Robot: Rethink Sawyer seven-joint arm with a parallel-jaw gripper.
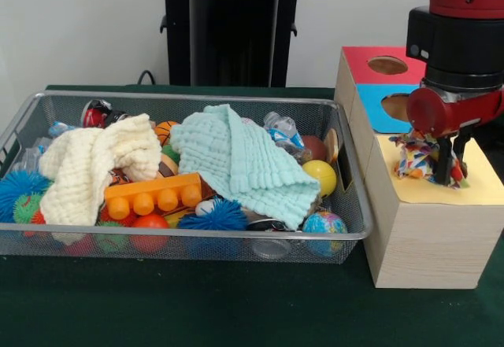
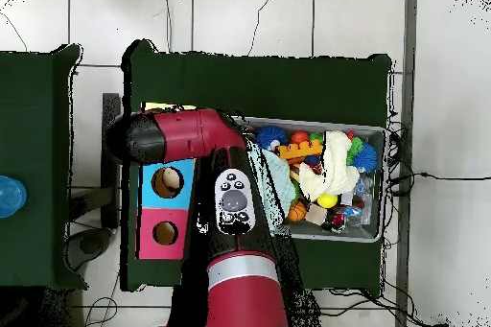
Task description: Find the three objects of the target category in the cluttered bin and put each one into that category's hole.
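Presently catalogued, arm first. Arm [image 1: 461, 40]: red and black, enters the front view from the upper right and hangs down over the yellow-faced box [image 1: 429, 233], its round red wrist housing directly above the box top. In the overhead view the same arm rises from the bottom edge, bends left and covers most of the yellow box.

Gripper [image 1: 446, 167]: dark fingers point straight down onto the yellow face, closed around a spotted fabric piece [image 1: 416, 158], a ruffled bunch of white, red, blue and yellow that rests on the box top where the hole would lie; the hole itself is hidden beneath fabric and gripper. No other spotted piece can be made out in either view.

Front view only: the fingers. Overhead view: both round holes of the blue-faced box [image 2: 165, 181] and the red-faced box [image 2: 165, 234] seen from straight above.

Bin [image 1: 346, 205]: silver wire mesh, just left of the boxes in the front view. Contents: cream cloth [image 1: 90, 166], mint-green cloth [image 1: 240, 162], orange block [image 1: 153, 193], blue spiky ball [image 1: 213, 215], yellow ball [image 1: 320, 175], globe ball [image 1: 324, 225], plus smaller items half buried.

Table [image 1: 197, 300]: dark green covering.
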